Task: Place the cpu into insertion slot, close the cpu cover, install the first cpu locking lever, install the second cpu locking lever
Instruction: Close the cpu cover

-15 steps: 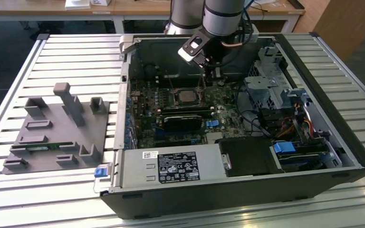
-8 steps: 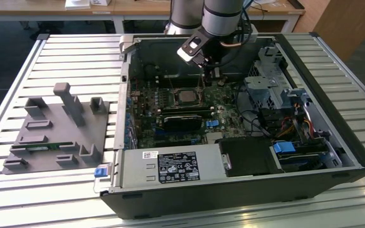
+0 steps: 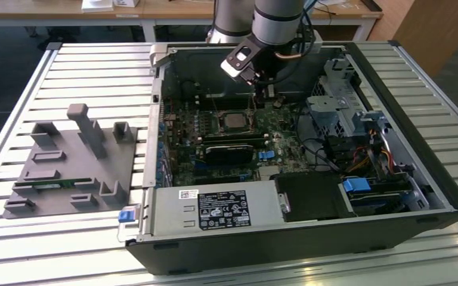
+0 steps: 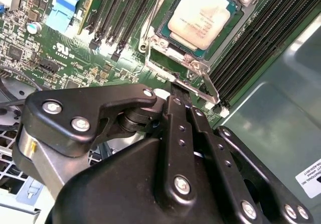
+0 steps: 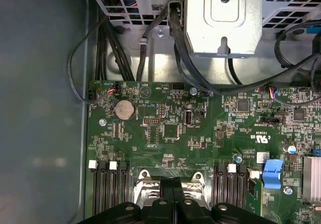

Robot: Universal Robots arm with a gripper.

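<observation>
Cpu seated in the insertion slot on the motherboard | we see the gripper closed, fingers together, tips at the slot's rim corner | we cannot tell if they pinch anything

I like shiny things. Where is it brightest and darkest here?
Second wrist view: light glares off the small square silver-grey metal cpu, washing its top pale. Exterior view: the slatted silver metal table is bright, the black computer case shadowed inside. First wrist view: the grey case wall looks dim.
</observation>
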